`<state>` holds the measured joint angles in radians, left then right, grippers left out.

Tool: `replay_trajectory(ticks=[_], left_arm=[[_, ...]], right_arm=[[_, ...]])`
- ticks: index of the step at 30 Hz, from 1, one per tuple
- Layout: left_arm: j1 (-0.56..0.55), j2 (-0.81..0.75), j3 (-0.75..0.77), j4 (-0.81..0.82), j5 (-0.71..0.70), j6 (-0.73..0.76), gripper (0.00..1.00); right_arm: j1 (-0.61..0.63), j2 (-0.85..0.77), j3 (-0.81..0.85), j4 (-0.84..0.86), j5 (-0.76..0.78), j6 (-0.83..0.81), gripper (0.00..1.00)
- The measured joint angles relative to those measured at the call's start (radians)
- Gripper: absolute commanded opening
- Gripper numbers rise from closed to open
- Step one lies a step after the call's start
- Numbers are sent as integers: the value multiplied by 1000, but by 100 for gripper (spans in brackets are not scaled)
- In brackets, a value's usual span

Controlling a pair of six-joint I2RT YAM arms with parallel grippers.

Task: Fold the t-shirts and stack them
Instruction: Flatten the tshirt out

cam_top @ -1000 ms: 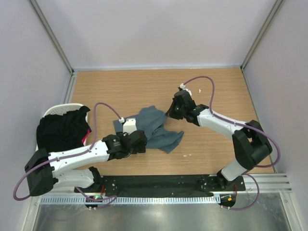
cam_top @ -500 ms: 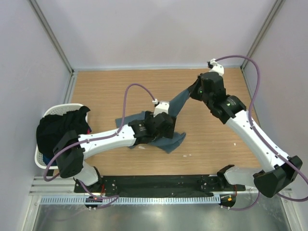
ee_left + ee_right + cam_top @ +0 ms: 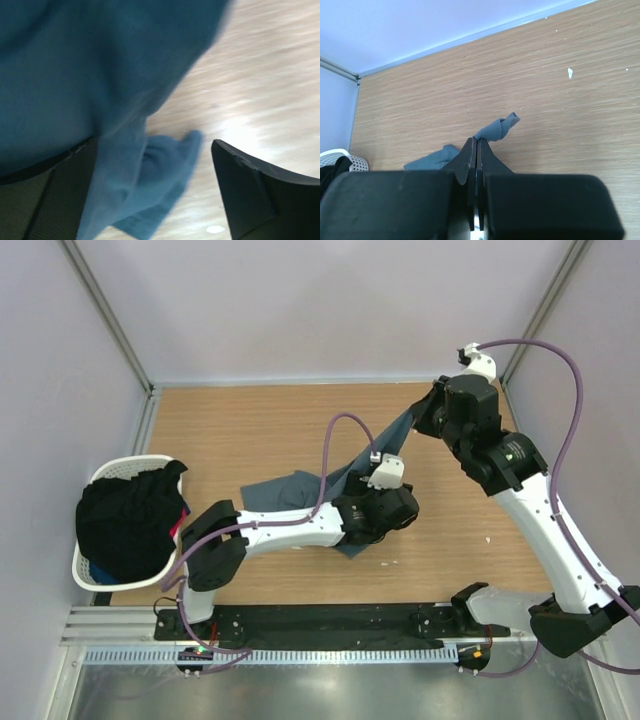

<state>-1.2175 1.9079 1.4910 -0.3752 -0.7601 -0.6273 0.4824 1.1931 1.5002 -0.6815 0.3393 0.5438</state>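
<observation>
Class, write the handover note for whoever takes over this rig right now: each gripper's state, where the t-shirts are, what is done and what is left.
Left gripper: open, low over the blue-grey t-shirt, gripping nothing.
Right gripper: shut on a pinch of that shirt, raised toward the far right corner, so the cloth stretches up off the table.
The rest of the shirt lies crumpled mid-table. Dark clothes fill the white basket at the left edge.
Done: nothing folded or stacked.
Left: spread and fold this shirt, then probably the clothes in the basket.
</observation>
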Motion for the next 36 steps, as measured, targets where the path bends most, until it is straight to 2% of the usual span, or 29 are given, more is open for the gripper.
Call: replay_trajectory(ticks=[4,5,10,13,14,16,17,20,24,28,32,36], left_arm=[[3,12,0,-84,-135,-95,85],[5,12,0,-93,-164,-113,79],[11,12,-14,-121,-270,-191,73],[14,12,-33,-156,-293,-254,51],[15,11,-47,-168,-296,-277,35],[18,2,-89,-194,-299,-320,18],[20,-3,-106,-209,-299,-340,0],[39,-29,-165,-231,-290,-369,0],[61,-92,-238,-173,-217,-343,0],[68,-146,-295,-42,-77,-273,0],[67,-150,-321,83,50,-201,0],[67,-130,-325,206,174,-128,0]], right_arm=[[0,0,45,-13,-7,-12,1],[0,0,56,-16,-12,-14,1],[0,0,67,-18,-28,-23,1],[0,8,82,-35,-30,-35,1],[0,12,92,-40,-32,-39,1],[0,23,117,-55,-35,-47,1],[0,29,132,-59,-39,-52,1],[0,37,160,-60,-50,-64,1],[0,69,201,-66,-53,-81,1],[0,152,293,-103,-30,-109,1],[0,253,456,-166,-16,-142,1],[0,287,569,-176,-97,-162,1]])
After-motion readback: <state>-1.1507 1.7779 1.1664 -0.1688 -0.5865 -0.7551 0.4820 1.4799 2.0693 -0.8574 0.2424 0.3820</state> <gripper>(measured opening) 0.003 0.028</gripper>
